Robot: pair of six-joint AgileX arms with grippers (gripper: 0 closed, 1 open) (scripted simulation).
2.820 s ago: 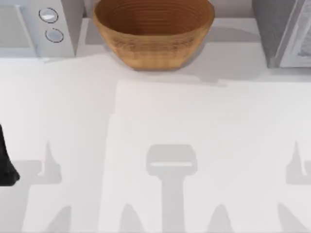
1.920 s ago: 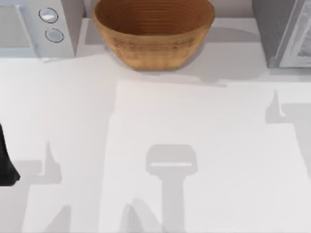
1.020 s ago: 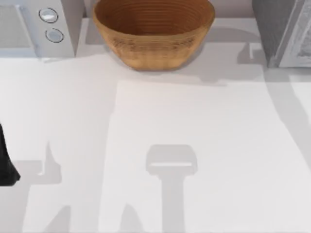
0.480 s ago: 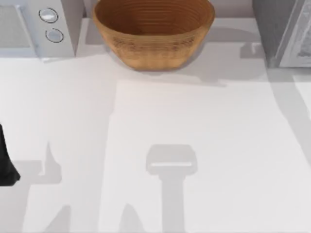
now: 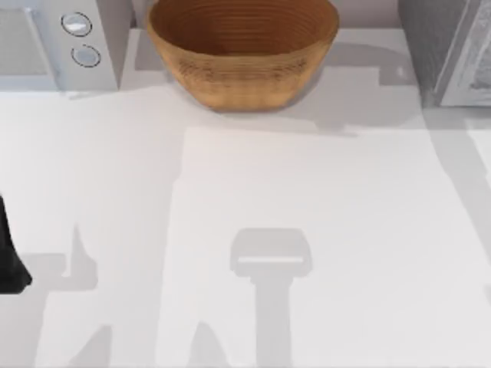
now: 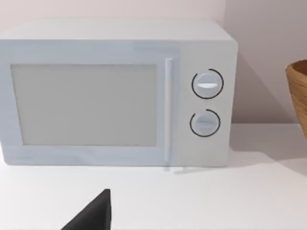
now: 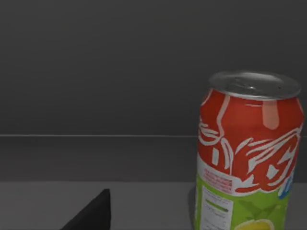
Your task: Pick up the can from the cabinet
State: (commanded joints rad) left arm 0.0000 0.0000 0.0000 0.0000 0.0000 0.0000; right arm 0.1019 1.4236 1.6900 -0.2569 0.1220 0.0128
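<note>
Our right tool (image 7: 91, 213) shows as a dark wedge at the lower left of the right wrist frame, and we cannot tell whether it is apart or together. Just beyond it, at the lower right of that frame, the can (image 7: 248, 153) stands upright on the grey cabinet floor (image 7: 144, 203), red above, green below, silver lid uppermost. We judge the tool has been brought level with the can for a side-on grasp, since the low shelf leaves no room to come from above; it is not yet around the can. Behind the can runs the dark back wall (image 7: 120, 67) of the cabinet.

Our left tool (image 6: 93, 215) is parked near the left edge of the top frame, a dark wedge low in its wrist frame; its state we cannot tell either. It faces the white microwave (image 6: 117, 93), door closed, two dials at its right.

From above, the white worktop (image 5: 307, 230) lies crossed by soft shadows. At its far edge sits a woven basket (image 5: 242, 47), the microwave at upper left, the grey cabinet (image 5: 445, 46) at upper right. A pale wall (image 6: 264, 48) rises behind.
</note>
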